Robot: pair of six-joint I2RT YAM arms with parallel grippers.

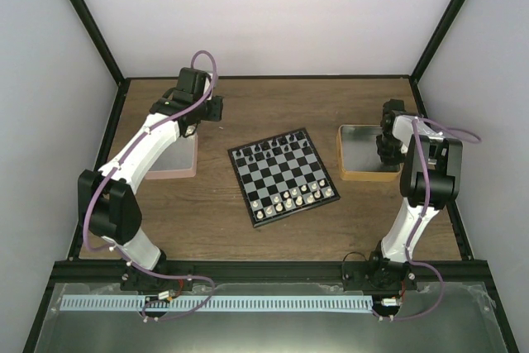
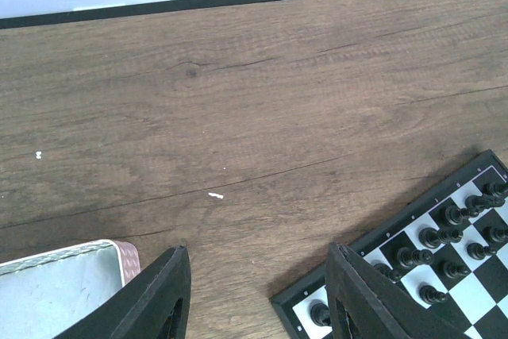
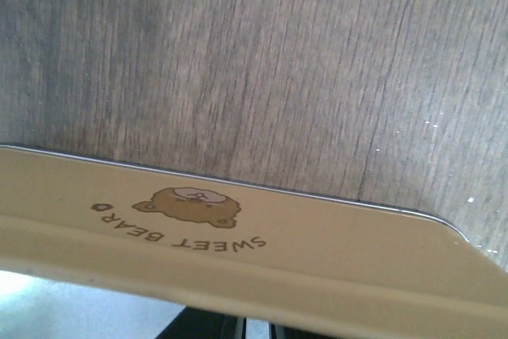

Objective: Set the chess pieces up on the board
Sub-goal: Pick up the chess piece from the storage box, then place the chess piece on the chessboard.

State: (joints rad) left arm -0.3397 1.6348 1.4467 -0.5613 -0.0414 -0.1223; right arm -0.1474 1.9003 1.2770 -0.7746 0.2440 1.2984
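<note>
Where board (image 1: 285, 178) sits, pink tray (image 1: 180, 163) (left), tan tray (image 1: 357, 153)

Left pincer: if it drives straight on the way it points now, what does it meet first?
Probably the bare table, in the gap between the pink tray and the board; only a corner of the board shows between the fingers of the open left pincer. Depth is unclear.

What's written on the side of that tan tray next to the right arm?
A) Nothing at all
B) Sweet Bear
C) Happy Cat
B: in the right wrist view, the wall of the tan tray carries a bear face and the words SWEET BEAR.
</note>
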